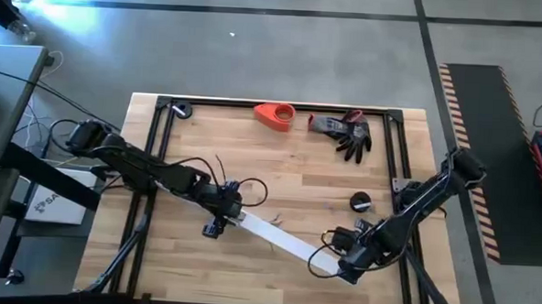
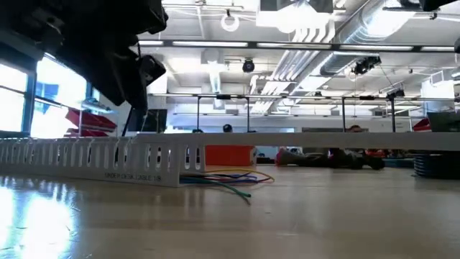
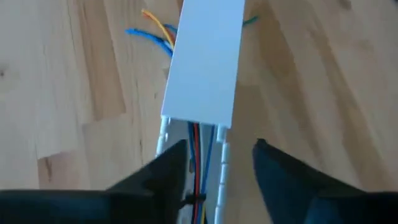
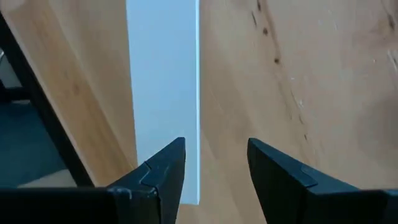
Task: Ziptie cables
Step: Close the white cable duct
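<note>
Though faint, channel [image 2: 93,160] lettering unreadable.

Red, blue, orange cables [image 3: 198,152]; white channel [image 3: 205,62].

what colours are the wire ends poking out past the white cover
Blue, orange and green wire ends beyond the white cover; the left wrist view shows them best.

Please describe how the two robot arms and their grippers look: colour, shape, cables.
Both arms are black and jointed, with thin black cables looping beside them. The left gripper and right gripper each have two dark, wedge-shaped fingers tapering to a point. No markings show on them.
</note>
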